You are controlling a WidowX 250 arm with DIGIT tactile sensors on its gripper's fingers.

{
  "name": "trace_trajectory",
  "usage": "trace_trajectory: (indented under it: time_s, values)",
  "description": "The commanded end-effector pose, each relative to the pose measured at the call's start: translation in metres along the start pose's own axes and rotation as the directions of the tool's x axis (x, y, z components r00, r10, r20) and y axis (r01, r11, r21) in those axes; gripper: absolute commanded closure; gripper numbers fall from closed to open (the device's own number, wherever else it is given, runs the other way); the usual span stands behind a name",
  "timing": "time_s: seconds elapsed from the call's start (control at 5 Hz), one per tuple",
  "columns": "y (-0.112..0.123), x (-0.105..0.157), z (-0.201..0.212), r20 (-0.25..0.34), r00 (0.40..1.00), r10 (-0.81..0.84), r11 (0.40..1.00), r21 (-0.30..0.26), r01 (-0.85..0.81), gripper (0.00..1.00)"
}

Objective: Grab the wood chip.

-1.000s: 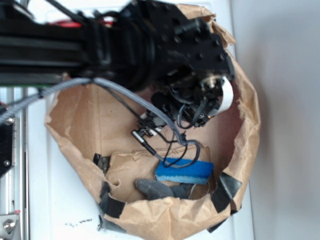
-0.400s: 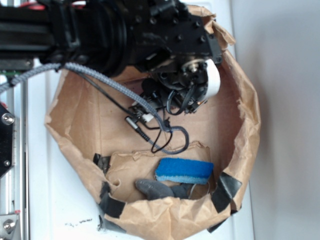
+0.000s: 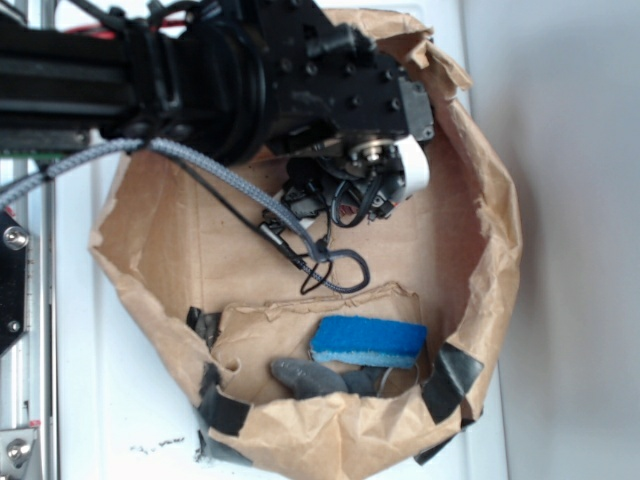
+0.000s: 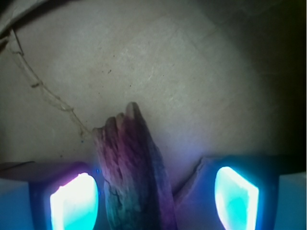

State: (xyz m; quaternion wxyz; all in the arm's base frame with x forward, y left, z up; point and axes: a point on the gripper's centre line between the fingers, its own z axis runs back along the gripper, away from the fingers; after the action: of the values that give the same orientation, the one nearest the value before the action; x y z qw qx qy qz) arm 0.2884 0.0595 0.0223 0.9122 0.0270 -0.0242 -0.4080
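Patience looked like the thing wanted at this step: the claw [image 4: 153,196] was spread wide, its two glowing pads low in the wrist view, the left pad [image 4: 74,201] just beside the wood chip [image 4: 134,172] and the right pad [image 4: 236,196] well apart from it. Judging from that, a good grasp called for a small shift to centre the sliver between the pads, then a slow squeeze across its narrow width, so that the thin piece would not tip or slide off to one side.

The wood chip lay flat on the brown paper floor of the bag [image 3: 160,260], between the pads but nearer the left one, its far end reaching away from the claw and its near end running out of the bottom of the wrist view. Whether the pads touched the paper could not be told. From the exterior view the chip was hidden beneath the arm; the blue sponge [image 3: 368,342] and the grey object [image 3: 310,378] sat well apart from the claw, near the bag's lower wall.
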Motion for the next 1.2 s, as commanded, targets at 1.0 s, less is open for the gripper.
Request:
trace_trajectory:
  time_s: [1.0]
  values:
    - [-0.039,0.016,0.102,0.167,0.96,0.223,0.975,-0.056,-0.217,1.0]
